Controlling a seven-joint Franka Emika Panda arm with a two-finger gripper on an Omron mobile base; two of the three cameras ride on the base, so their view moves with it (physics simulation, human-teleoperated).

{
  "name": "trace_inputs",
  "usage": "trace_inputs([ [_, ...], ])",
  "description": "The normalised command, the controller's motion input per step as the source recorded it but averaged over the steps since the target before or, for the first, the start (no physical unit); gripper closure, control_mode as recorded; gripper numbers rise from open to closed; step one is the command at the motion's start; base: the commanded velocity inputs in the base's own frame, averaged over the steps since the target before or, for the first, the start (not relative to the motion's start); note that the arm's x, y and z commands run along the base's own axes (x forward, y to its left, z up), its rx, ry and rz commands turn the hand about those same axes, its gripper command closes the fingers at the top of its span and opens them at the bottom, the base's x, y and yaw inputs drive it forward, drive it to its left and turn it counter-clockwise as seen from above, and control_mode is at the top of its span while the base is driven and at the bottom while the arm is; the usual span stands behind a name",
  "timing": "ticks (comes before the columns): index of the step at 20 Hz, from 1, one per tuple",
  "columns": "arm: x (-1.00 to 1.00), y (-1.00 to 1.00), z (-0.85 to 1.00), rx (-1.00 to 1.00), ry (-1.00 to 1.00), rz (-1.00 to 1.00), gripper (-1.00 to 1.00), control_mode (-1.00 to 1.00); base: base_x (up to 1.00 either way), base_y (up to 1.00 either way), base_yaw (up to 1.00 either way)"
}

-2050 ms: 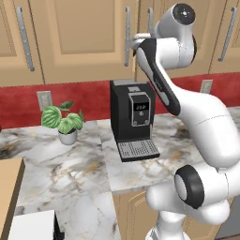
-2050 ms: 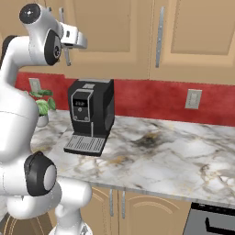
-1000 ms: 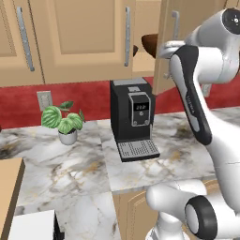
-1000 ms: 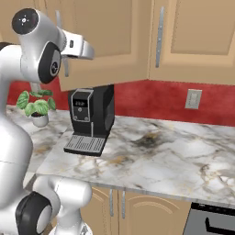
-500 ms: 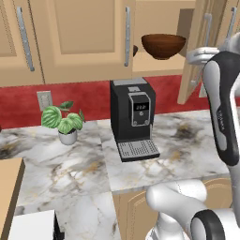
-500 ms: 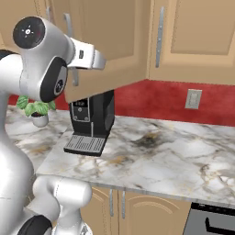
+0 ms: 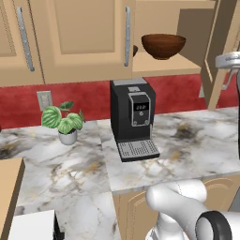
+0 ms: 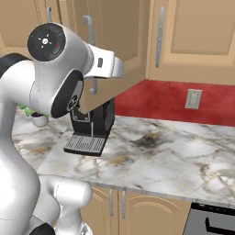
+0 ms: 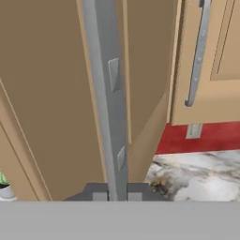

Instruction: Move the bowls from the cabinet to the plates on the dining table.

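The cabinet stands open, its door swung out to the right. On its shelf sits a dark brown bowl. The rim of a second bowl peeks from behind the closed neighbouring door. My gripper is shut on the open door's long silver handle, which runs up between the fingertips. From the right base view my hand is pressed against the door. The plates and the dining table are out of view.
A black coffee machine stands on the marble counter right under the open cabinet. A potted plant sits to its left. Closed cabinet doors hang to the right of the open one.
The door has swung much further open with my hand on its handle. My arm has moved right in the left base view, and the brown bowl is now in full view.
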Motion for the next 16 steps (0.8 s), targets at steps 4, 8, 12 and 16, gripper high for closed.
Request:
trace_inputs([
  [4,-0.14,-0.21,0.00,0.00,0.00,0.00,1.00,-1.00,0.00,0.00,0.00],
  [8,0.00,0.00,0.00,0.00,0.00,0.00,1.00,-1.00,0.00,0.00,0.00],
  [12,0.00,0.07,-0.03,0.00,0.03,0.00,-1.00,-1.00,0.00,0.00,0.00],
  [16,-0.13,0.05,0.00,0.00,0.00,0.00,-1.00,-1.00,0.00,0.00,0.00],
])
